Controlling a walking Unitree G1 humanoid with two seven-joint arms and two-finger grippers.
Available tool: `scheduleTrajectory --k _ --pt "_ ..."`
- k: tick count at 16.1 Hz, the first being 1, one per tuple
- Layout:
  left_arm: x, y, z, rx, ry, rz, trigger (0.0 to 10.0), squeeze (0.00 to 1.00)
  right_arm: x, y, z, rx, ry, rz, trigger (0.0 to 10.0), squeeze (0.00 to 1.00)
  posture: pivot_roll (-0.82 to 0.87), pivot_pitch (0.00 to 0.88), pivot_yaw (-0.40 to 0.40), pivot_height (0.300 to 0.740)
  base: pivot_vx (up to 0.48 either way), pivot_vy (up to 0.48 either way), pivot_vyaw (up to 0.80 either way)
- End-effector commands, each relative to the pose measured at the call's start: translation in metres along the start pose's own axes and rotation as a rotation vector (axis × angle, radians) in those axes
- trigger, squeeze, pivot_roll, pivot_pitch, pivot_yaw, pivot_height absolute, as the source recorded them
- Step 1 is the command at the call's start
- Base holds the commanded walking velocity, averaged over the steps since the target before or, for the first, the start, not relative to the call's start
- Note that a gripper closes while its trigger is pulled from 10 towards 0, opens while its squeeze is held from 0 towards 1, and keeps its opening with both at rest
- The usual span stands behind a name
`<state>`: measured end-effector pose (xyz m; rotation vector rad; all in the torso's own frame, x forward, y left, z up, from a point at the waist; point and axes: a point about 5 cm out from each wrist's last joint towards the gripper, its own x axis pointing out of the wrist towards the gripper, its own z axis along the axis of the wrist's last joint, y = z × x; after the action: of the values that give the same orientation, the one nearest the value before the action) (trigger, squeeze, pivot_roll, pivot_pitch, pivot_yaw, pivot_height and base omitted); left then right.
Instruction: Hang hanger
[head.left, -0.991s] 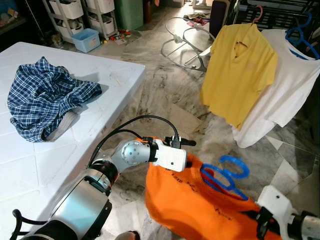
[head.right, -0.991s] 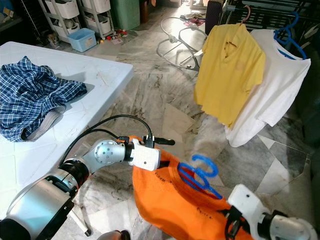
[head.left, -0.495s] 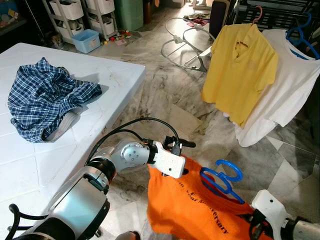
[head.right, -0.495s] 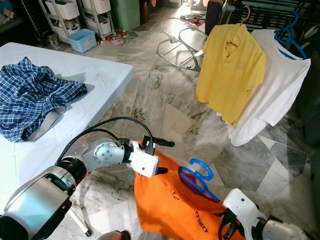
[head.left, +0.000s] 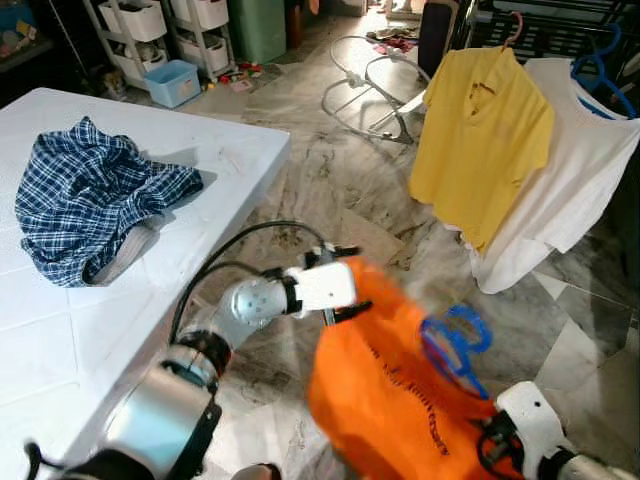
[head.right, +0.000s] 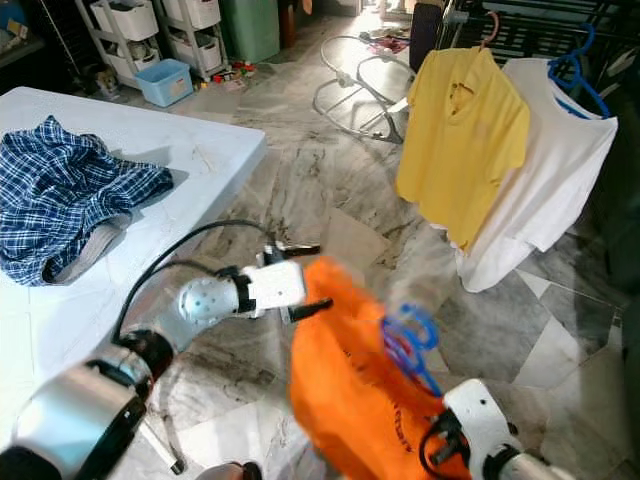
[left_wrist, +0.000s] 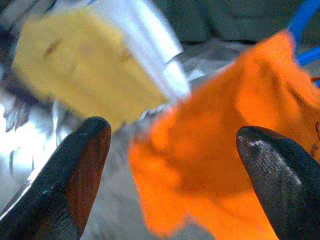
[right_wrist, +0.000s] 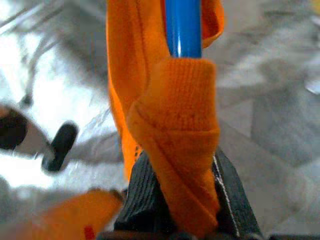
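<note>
A laundry space with a grey marbled floor (head.left: 330, 180) and a white table (head.left: 120, 270) beside the robot sets the scene. Nearest, the right hand (right_wrist: 175, 200) is closed on the blue hanger (head.left: 455, 340), with the collar of the orange shirt (head.left: 390, 400) bunched between its fingers around the hanger's bar. Compared with a second ago, the shirt has swung up and forward of that hand, now blurred with motion and hanging taller and narrower, while the left hand (left_wrist: 170, 160), fingers spread apart and empty, has let go of the shirt's shoulder and sits just beside its edge. That suggests the carry toward the rack is under way and the right hand alone bears the load. The hanger's looped blue top stands clear above the neckline, ready to hook. Well beyond both hands hang a yellow shirt (head.left: 480, 130) and a white shirt (head.left: 575, 170) on the dark drying rack (head.left: 560, 30).
</note>
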<state>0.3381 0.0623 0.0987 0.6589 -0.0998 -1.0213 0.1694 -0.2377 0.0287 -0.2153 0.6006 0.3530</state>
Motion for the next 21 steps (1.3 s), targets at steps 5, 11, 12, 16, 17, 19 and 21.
scheduleTrajectory --k 5,11,12,16,17,19,21 --pt "-0.001 -0.003 -0.026 -0.382 0.147 0.427 10.0 1.0 0.008 0.002 0.018 0.245 -0.149 -0.277 0.0 0.0 -0.09 0.041 0.014 0.74 0.0 0.0 0.0" --pt "-0.021 -0.014 -0.055 -0.537 0.309 0.683 10.0 0.0 0.013 0.008 0.019 0.422 -0.231 -0.529 0.0 0.0 -0.09 0.001 -0.003 0.74 0.0 0.0 0.0" --pt "-0.022 -0.014 -0.055 -0.539 0.31 0.695 10.0 0.0 0.012 0.008 0.019 0.425 -0.23 -0.548 0.0 0.0 -0.09 0.003 -0.001 0.74 0.0 0.0 0.0" --pt "-0.017 -0.017 -0.051 -0.556 0.277 0.669 10.0 0.0 0.012 0.022 0.018 0.464 -0.235 -0.561 0.0 0.0 -0.08 0.011 -0.007 0.74 0.0 0.0 0.0" --pt "-0.016 -0.018 -0.05 -0.565 0.274 0.659 10.0 0.0 0.014 0.025 0.017 0.465 -0.229 -0.555 0.0 0.0 -0.07 0.014 -0.009 0.74 0.0 0.0 0.0" --pt "-0.014 -0.018 -0.049 -0.574 0.27 0.65 10.0 0.0 0.017 0.03 0.018 0.475 -0.227 -0.546 0.0 0.0 -0.07 0.013 -0.012 0.74 0.0 0.0 0.0" --pt "-0.012 -0.018 -0.047 -0.587 0.266 0.647 10.0 0.0 0.019 0.031 0.021 0.464 -0.232 -0.531 0.0 0.0 -0.07 0.009 -0.012 0.74 0.0 0.0 0.0"
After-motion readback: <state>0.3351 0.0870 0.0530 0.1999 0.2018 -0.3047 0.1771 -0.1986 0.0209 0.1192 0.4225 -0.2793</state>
